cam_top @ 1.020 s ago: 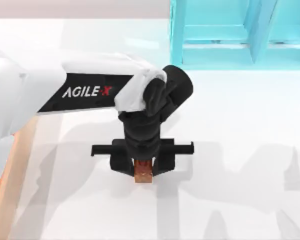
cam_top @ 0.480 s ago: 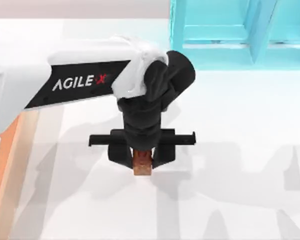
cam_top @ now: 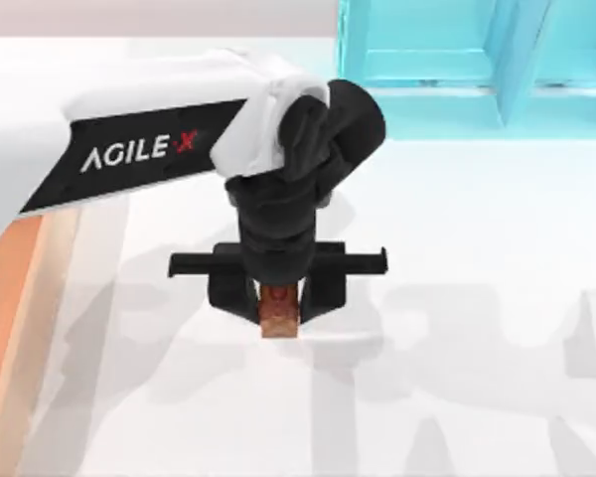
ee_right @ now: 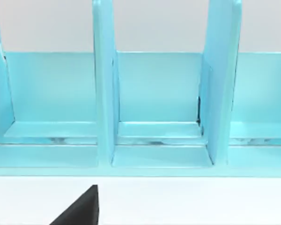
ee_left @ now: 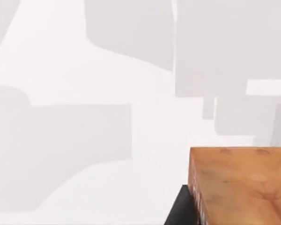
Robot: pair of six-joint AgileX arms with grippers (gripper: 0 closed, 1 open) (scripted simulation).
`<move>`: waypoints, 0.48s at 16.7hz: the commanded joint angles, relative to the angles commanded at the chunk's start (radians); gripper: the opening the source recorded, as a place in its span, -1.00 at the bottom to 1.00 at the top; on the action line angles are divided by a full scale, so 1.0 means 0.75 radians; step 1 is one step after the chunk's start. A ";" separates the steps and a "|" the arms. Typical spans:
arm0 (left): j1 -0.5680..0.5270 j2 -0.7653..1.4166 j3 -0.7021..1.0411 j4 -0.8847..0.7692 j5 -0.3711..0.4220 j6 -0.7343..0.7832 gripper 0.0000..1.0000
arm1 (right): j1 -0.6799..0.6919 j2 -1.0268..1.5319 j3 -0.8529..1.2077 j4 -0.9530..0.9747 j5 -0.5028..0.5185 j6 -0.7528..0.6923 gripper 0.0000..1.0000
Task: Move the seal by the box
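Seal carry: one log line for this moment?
left pincer: shut on seal | seal: lifted off table | box: top view's left edge

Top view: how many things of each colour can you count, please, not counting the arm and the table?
Reddish-brown: 1, the seal, held in the left gripper.
Orange-tan: 1, the box at the table's left edge.
Cyan: 1, the shelf structure.
Total: 3.
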 joint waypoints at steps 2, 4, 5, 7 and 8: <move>0.044 -0.060 -0.037 -0.032 0.000 0.042 -1.00 | 0.000 0.000 0.000 0.000 0.000 0.000 1.00; 0.108 -0.154 -0.085 -0.071 0.000 0.105 -1.00 | 0.000 0.000 0.000 0.000 0.000 0.000 1.00; 0.133 -0.199 -0.103 -0.089 0.000 0.130 -1.00 | 0.000 0.000 0.000 0.000 0.000 0.000 1.00; 0.184 -0.270 -0.142 -0.125 -0.001 0.178 -1.00 | 0.000 0.000 0.000 0.000 0.000 0.000 1.00; 0.209 -0.308 -0.161 -0.142 -0.001 0.203 -1.00 | 0.000 0.000 0.000 0.000 0.000 0.000 1.00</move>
